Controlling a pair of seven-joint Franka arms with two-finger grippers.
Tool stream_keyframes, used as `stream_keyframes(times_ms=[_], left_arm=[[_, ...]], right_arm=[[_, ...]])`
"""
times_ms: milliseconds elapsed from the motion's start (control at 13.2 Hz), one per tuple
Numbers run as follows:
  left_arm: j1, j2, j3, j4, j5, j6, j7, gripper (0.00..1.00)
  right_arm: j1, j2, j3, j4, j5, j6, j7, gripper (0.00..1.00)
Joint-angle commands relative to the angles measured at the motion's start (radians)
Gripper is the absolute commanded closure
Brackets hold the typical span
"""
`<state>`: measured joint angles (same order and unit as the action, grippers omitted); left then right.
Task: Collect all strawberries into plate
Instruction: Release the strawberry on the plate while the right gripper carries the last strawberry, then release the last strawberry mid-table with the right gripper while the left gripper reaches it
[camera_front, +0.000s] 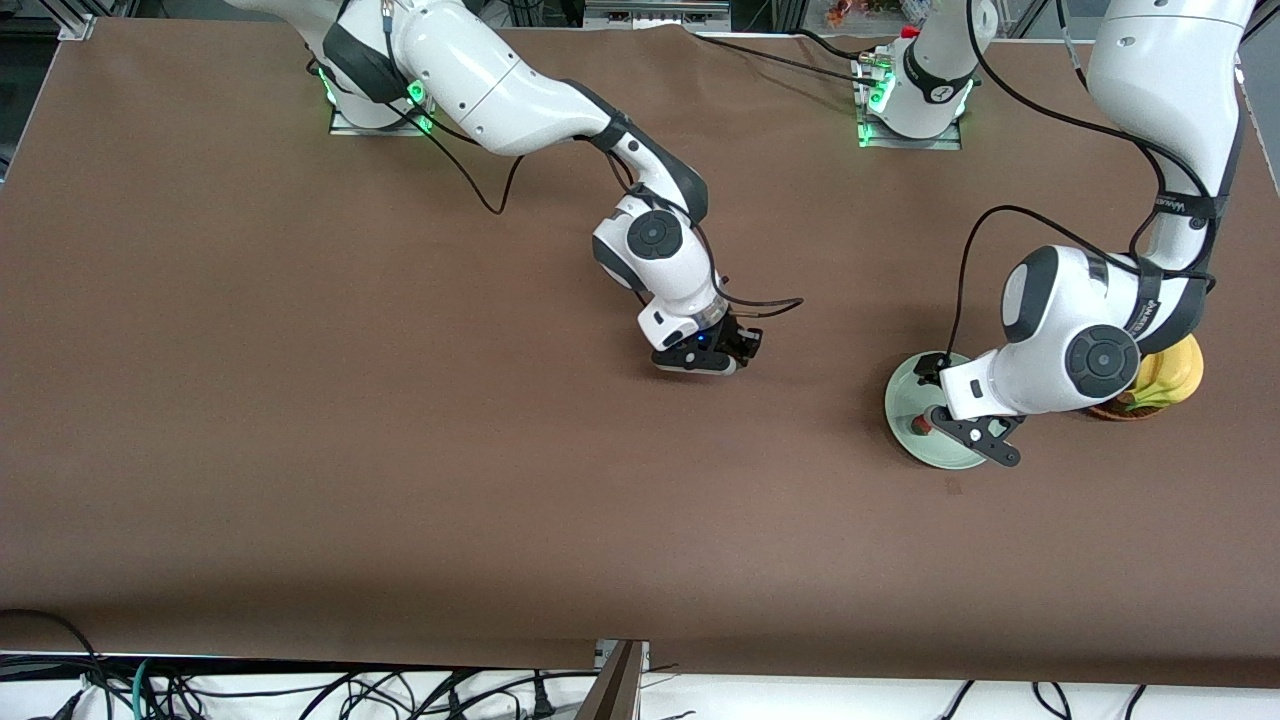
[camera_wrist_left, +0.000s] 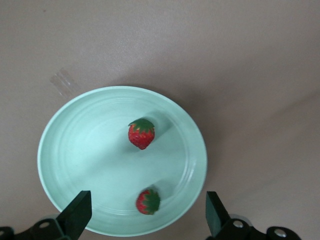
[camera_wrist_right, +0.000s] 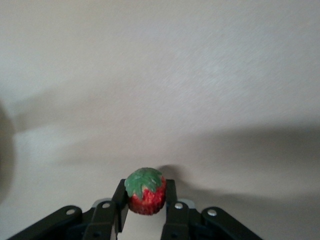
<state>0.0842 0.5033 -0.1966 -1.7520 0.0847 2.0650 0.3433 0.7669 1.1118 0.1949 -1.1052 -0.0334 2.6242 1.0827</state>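
Plate (camera_front: 905, 400), pale mint, sits at right of center in the front view beside a basket (camera_front: 1165, 385), under the left gripper (camera_front: 970, 435); the right gripper (camera_front: 715, 355) is at center over bare table (camera_front: 300, 400).

Left wrist view: two berries (camera_wrist_left: 141, 133) (camera_wrist_left: 148, 201) lie apart inside the plate (camera_wrist_left: 75, 145), rim clear all round; fingers (camera_wrist_left: 75, 215) spread wide, empty.

Right wrist view: fingers (camera_wrist_right: 120, 210) pinch a third berry (camera_wrist_right: 145, 191), low center.

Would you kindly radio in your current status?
Left gripper open over plate, two strawberries in it. Right gripper shut on third strawberry mid-table. Nothing in the way.
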Motion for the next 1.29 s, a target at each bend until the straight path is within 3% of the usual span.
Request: stream_keyframes(times_ms=[0,303,379,455,531,834,1213], left_arm=[[0.005,-0.034,-0.012,-0.004,-0.036,-0.048,-0.094,0.0],[-0.003,-0.035,-0.047,-0.004,-0.077,-0.054,-0.248,0.0],[-0.003,-0.037,-0.05,-0.003,-0.077,-0.054,-0.277,0.0],[-0.003,-0.043,-0.053,-0.003,-0.077,-0.055,-0.296,0.0],[-0.003,-0.046,-0.06,-0.004,-0.077,-0.055,-0.305,0.0],[-0.001,-0.049,-0.061,-0.004,-0.1,-0.066,-0.325,0.0],[-0.014,-0.04,-0.078,-0.01,-0.172,-0.056,-0.473,0.0]], right_arm=[[0.009,0.034,0.029,0.065,0.01,0.0,0.017,1.0],[0.037,0.069,0.031,0.077,0.01,0.089,0.017,0.97],[0.043,0.075,0.031,0.077,0.01,0.106,0.017,0.79],[0.046,0.077,0.031,0.076,0.009,0.108,0.017,0.43],[0.046,0.074,0.031,0.076,0.007,0.105,0.017,0.01],[0.022,0.031,0.031,0.076,0.009,0.065,0.008,0.0],[-0.112,-0.134,0.029,0.041,0.009,-0.203,-0.104,0.0]])
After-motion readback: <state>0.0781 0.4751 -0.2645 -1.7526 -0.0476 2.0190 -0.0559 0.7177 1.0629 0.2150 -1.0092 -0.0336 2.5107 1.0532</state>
